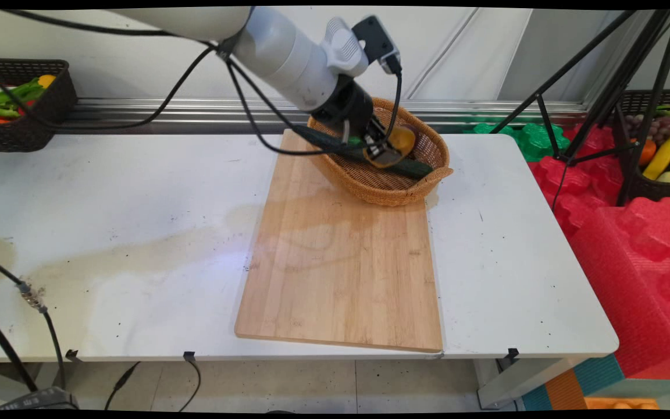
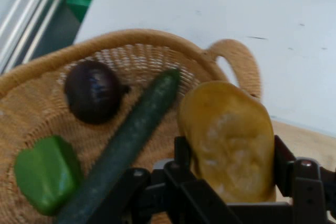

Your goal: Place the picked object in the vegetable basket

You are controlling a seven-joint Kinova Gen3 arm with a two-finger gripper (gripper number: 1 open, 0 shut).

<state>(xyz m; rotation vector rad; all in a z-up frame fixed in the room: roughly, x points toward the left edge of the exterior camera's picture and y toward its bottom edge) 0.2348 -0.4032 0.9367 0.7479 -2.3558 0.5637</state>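
Note:
My gripper [image 1: 389, 152] is above the wicker basket [image 1: 428, 174] at the far end of the wooden cutting board [image 1: 341, 267]. It is shut on a yellow-orange potato-like vegetable [image 2: 231, 140], which sits between the two black fingers [image 2: 286, 169]; in the main view this vegetable [image 1: 402, 139] shows just beyond the hand. A long dark green cucumber [image 2: 131, 145] lies diagonally across the basket [image 2: 31, 108] to the left of the gripper [image 2: 231, 177]. Also in the basket are a dark purple round onion [image 2: 93, 92] and a green pepper [image 2: 46, 174].
The basket's handle [image 2: 239, 61] points toward the bare white table [image 1: 108, 233]. A black basket of vegetables [image 1: 21, 105] stands at the back left. Red foam mats [image 1: 631, 244], a tripod [image 1: 602, 93] and a fruit basket [image 1: 663, 157] are to the right, off the table.

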